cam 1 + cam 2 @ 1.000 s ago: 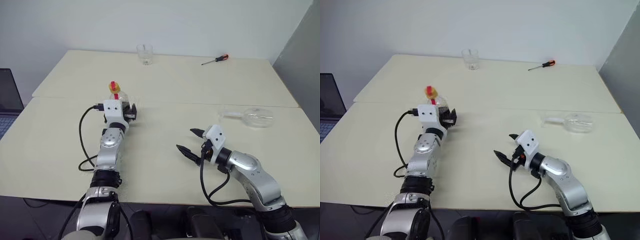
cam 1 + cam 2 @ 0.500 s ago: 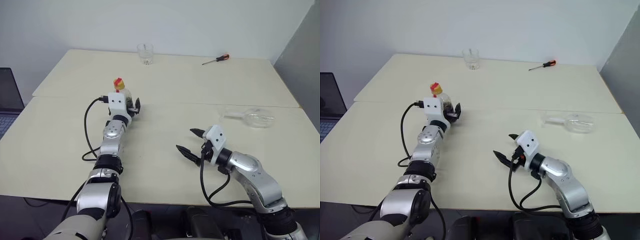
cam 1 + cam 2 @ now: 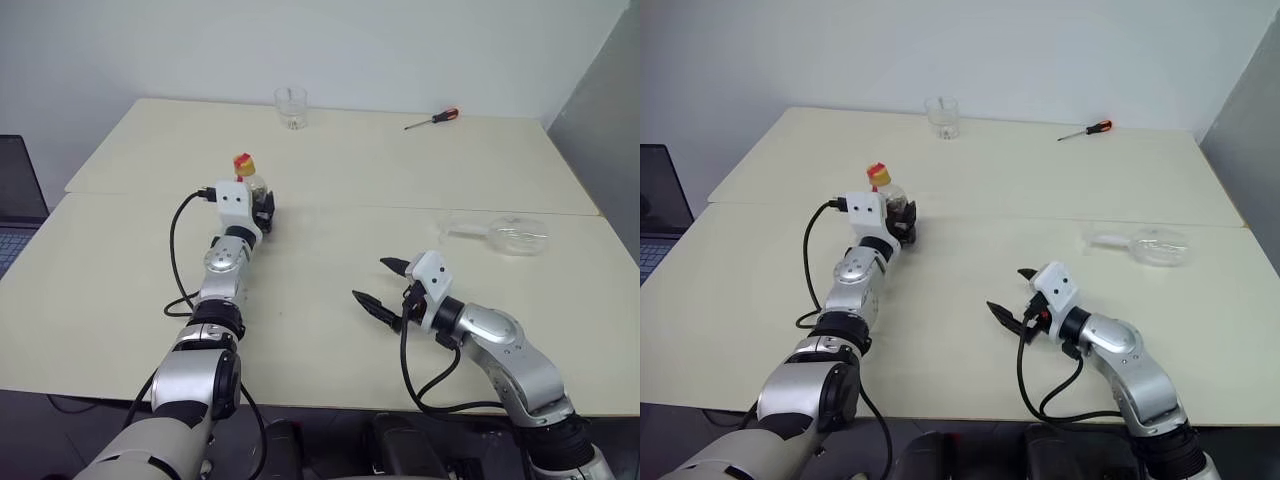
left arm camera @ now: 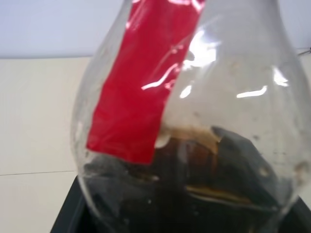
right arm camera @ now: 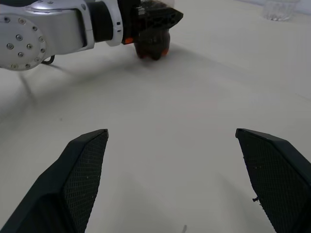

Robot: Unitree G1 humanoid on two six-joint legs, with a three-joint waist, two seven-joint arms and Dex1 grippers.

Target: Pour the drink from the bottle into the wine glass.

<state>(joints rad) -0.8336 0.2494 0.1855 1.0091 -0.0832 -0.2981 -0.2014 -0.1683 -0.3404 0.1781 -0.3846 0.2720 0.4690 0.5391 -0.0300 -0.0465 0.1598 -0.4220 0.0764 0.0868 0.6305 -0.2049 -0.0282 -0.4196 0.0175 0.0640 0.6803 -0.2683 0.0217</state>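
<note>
- Bottle (image 3: 250, 185) stands upright on the pale counter (image 3: 330, 270), in the left-center part of the head views. We see its yellow cap with the red tag on top, and the dark drink (image 4: 194, 174) fills the lower part of the rounded body.
- Our left end effector (image 3: 902, 222) is at the bottle's lower body, one black finger on each side of it. In the left wrist view the bottle is very close in front of the camera, with the red tag running down from the neck. The fingers look narrow around the bottle and appear to hold it, and the bottle's base is on the counter.
- Our right end effector (image 3: 382, 284) is in the lower right-center of the head views, just over the counter and well apart from the bottle. Its two black fingers (image 5: 82, 165) are spread wide and nothing is between them.
- Wine glass (image 3: 508, 235) lies on its side at the right of the frame, the bowl toward the right edge and the stem pointing left. It is well apart from both end effectors.
- At the top center of the head views a short clear tumbler (image 3: 289, 107) stands near the far edge of the counter.
- A screwdriver (image 3: 431, 120) with a red handle lies in the upper right part, also near the far edge.
- At the left edge of the frame we see a part of a dark laptop (image 3: 18, 195).
</note>
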